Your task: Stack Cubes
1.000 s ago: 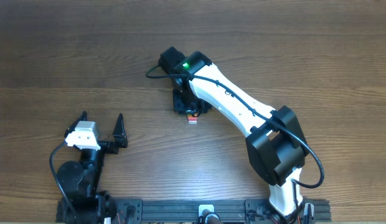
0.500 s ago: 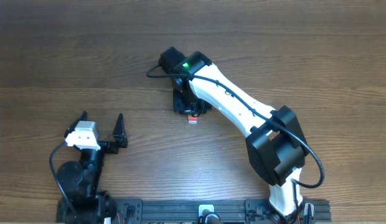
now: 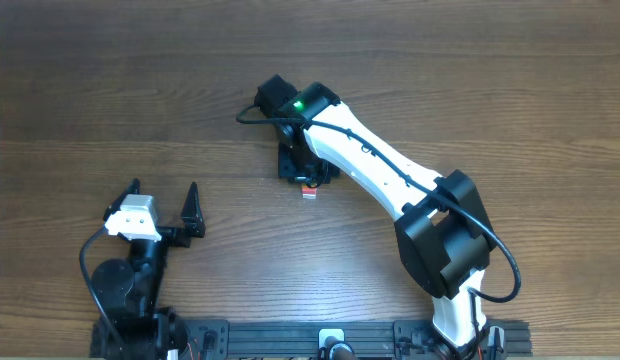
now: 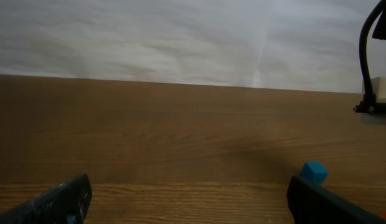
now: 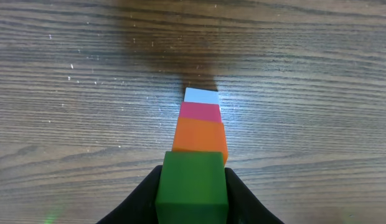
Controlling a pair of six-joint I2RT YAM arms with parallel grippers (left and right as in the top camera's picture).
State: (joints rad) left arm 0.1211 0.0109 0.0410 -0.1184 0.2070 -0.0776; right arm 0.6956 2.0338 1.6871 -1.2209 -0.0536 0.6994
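Reader: Where is the green cube [image 5: 192, 177], and what holds it?

Legend: Right pincer [image 5: 192, 202], clamped on the cube's two sides, directly over a column of orange cube [image 5: 200, 135], pink cube [image 5: 199, 111] and pale blue cube [image 5: 201, 96] (the lowest, on the worktop [image 3: 490, 90]). The side grip leaves the underside free to seat squarely. Whether it already rests on the orange one cannot be told.

Reader: And the other arm?

Legend: Left pincer [image 3: 164, 186], near its own base, fingers wide apart and holding nothing. It is well apart from the column, probably parked there so that it cannot knock it. Judged step: final placement. The release should be gentle, since a tall, narrow column may topple.
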